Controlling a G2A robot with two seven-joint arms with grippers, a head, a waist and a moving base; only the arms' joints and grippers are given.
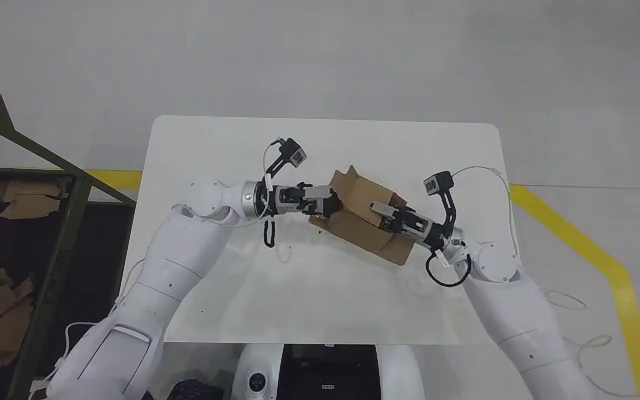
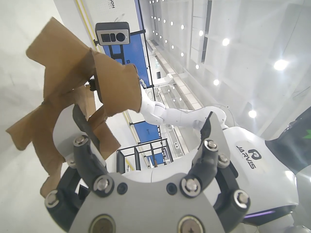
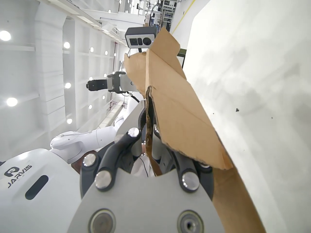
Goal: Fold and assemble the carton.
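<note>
A white table (image 1: 200, 300) seen from above, with a brown cardboard carton (image 1: 362, 208) held over its middle between two robot arms. The carton does not rest on the tabletop but hangs well above it.

Nearest, on the right, the right gripper (image 1: 393, 219) meets the carton's near right end. Its fingers (image 3: 139, 122) are drawn narrow and pinch the raw edge of one cardboard wall between them. This grip looks like an anchor that steadies the carton so the other arm can work on it.

The carton lies on a slant, from near right to far left. Its walls look opened out rather than flat, but it is only part formed.

A little farther, on the left, the left gripper (image 1: 322, 200) sits at the carton's far left end. Its fingers (image 2: 83, 124) are spread wide and hold nothing. One finger lies against the loose flaps (image 2: 73, 73); the other stands in open air. The flaps splay outward in several directions, unfolded. The wide spread probably leaves room to push a flap inward or to take a fresh hold on one.

Folding these end flaps shut seems to be the step in hand. The thin, bent cardboard could buckle or slip from the right-hand pinch if pushed hard.

Past the table's sides, a yellow line (image 1: 560, 222) crosses the grey floor.
</note>
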